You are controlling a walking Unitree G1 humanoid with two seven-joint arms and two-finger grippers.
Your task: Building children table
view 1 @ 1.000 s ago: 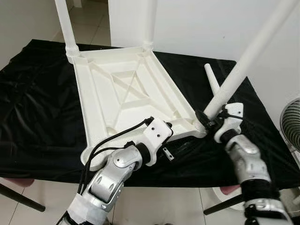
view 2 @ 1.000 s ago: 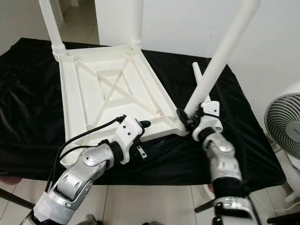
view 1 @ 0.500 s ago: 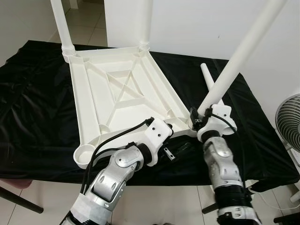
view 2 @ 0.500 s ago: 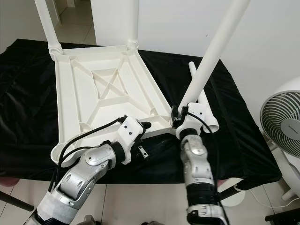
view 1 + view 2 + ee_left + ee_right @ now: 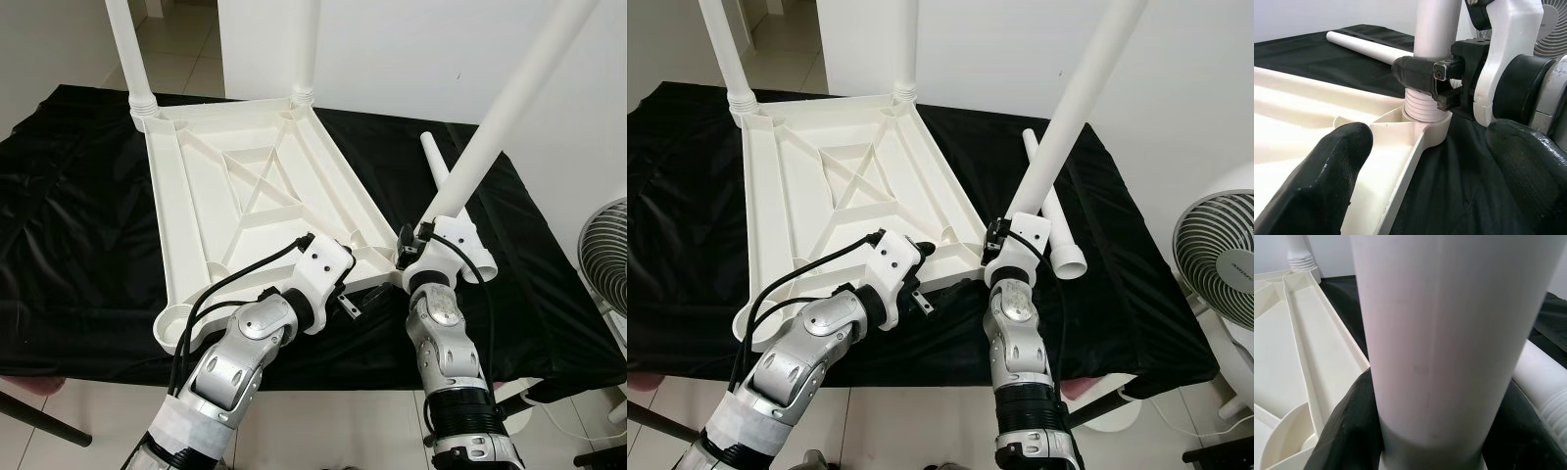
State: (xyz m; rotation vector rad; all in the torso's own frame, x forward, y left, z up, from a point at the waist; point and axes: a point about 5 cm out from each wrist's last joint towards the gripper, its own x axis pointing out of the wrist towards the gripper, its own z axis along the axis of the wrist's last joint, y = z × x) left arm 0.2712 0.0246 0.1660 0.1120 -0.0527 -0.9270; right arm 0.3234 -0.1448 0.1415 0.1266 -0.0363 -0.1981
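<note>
Covering the worktable, black cloth [image 5: 78,245] meets white wall [image 5: 411,49]; right gripper [image 5: 1422,78] clamps table leg [image 5: 490,127].

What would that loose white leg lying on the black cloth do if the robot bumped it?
The loose leg is a smooth round tube lying flat, so it would probably roll sideways across the black cloth. It looks like hollow plastic, open at its near end, so likely light and easy to shove. The cloth's wrinkles might slow it before the edge.

Both silver arms reach forward, the left gripper [image 5: 1425,161] with fingers spread apart, the right gripper [image 5: 411,250] clamped shut just right of it.
</note>
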